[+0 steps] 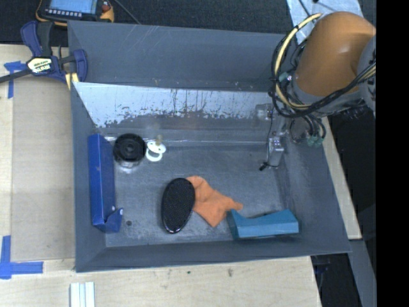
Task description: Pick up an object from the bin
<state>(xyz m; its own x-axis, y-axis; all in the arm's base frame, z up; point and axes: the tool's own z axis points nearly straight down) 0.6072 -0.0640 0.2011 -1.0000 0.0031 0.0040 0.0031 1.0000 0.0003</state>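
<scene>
My gripper [273, 151] hangs at the right side of the bin, near the back wall and above bare floor, with nothing seen in it. Nearest to it, toward the front right corner, lies a blue foam block [265, 224]. Left of the block lies a crumpled orange cloth [214, 203], which touches a black oval brush [177, 204].
A long blue bar [99, 181] lies along the left wall. Beside it at the back left stand a small jar with a black round lid [129, 149] and a little white ring-shaped piece [155, 150]. The arm's orange cover and cables hang over the right rim.
</scene>
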